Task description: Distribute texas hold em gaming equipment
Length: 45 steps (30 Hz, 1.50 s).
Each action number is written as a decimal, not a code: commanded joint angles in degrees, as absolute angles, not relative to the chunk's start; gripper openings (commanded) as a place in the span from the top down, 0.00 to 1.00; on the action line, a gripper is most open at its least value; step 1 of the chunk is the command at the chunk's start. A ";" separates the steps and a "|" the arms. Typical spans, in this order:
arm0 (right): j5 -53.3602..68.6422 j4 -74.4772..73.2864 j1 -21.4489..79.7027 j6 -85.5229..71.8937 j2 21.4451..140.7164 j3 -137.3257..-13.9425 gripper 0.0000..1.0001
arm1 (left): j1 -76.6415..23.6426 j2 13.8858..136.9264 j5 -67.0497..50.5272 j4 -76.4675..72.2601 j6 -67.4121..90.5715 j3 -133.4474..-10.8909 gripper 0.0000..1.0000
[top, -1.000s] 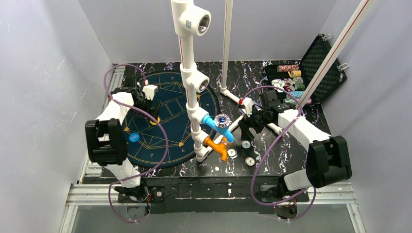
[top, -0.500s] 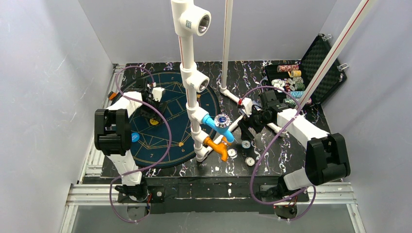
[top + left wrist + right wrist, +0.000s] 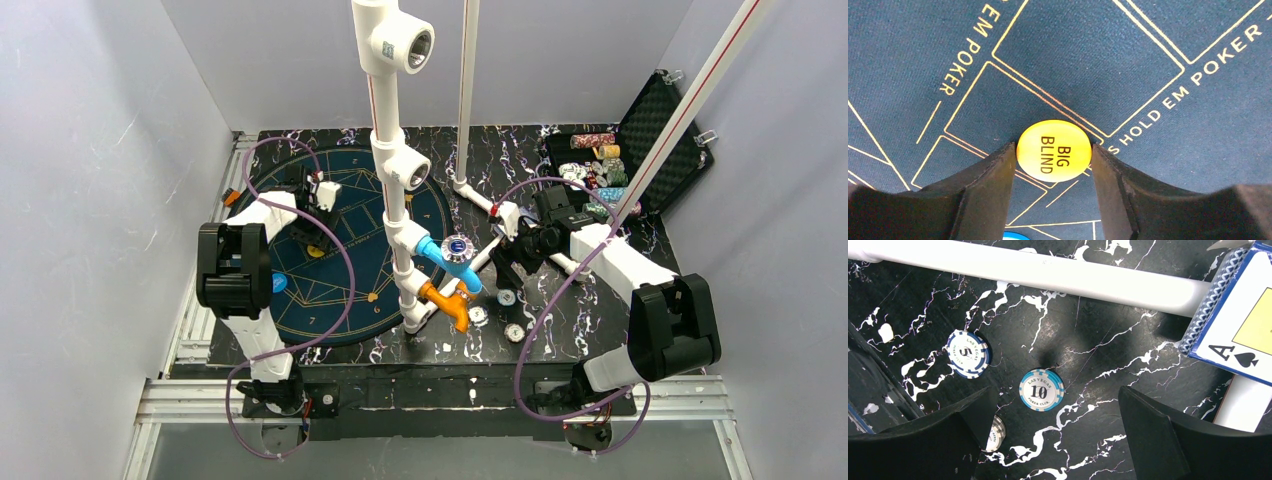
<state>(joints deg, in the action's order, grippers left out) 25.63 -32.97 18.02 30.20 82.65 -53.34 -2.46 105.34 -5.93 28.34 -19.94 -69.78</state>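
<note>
**Poker set mostly undealt: one button in hand, chips waiting**

The yellow button (image 3: 1054, 150) marked "BIG BLIND" lies flat on the dark blue poker mat (image 3: 1148, 50). It sits right between the fingers of the left gripper (image 3: 1053, 152), which pinches it by its two edges and has not lifted it. A blue disc (image 3: 1015, 236) peeks in just behind that gripper.

The right gripper (image 3: 1058, 395) is spread wide over the black marbled counter (image 3: 923, 300). A light-blue "10" chip (image 3: 1041, 389) lies between its fingers, a dark-blue "5" chip (image 3: 968, 353) ahead to its left, and a third chip (image 3: 996, 432) half hidden under its left finger. A card box with an ace of spades on it lies ahead to its right.

Most chips (image 3: 600, 160) sit in the open case (image 3: 665, 130), well beyond the right gripper. By my reckoning the handing-out is at an early stage.
</note>
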 commanded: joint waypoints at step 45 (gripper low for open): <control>25.50 -31.69 17.84 29.71 83.85 -52.92 0.00 | 4.86 137.48 -6.95 42.18 -15.14 -127.38 0.70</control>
